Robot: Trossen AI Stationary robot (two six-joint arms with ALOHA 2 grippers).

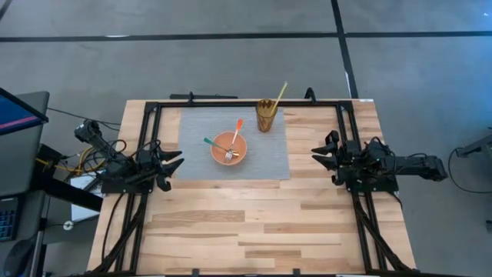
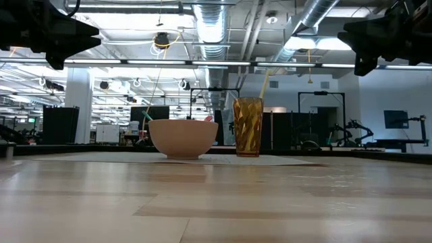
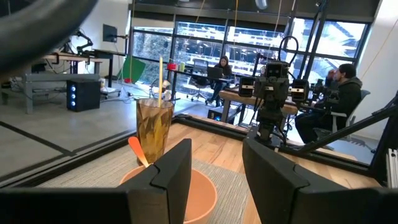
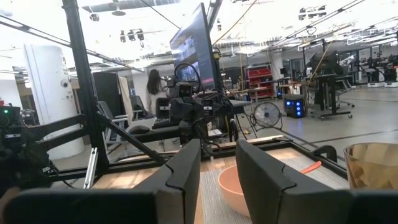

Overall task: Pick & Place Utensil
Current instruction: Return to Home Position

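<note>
An orange bowl (image 1: 229, 148) sits on a grey mat (image 1: 192, 146) and holds an orange-handled fork (image 1: 237, 126) and a green-handled utensil (image 1: 209, 141), their handles leaning on its rim. An amber glass (image 1: 266, 115) beside it holds a yellow utensil (image 1: 280, 92). The bowl (image 2: 183, 138) and glass (image 2: 248, 126) also show in the low view. My left gripper (image 1: 175, 165) hovers open at the mat's left edge. My right gripper (image 1: 319, 153) hovers open right of the mat. The bowl (image 3: 199, 190) shows past my left fingers, and the bowl (image 4: 233, 186) past my right ones.
A black metal frame (image 1: 246, 103) runs along the far edge and down both sides of the wooden table (image 1: 246, 231). People sit at desks (image 3: 339, 93) in the room beyond. Bare wood lies on the table's near half.
</note>
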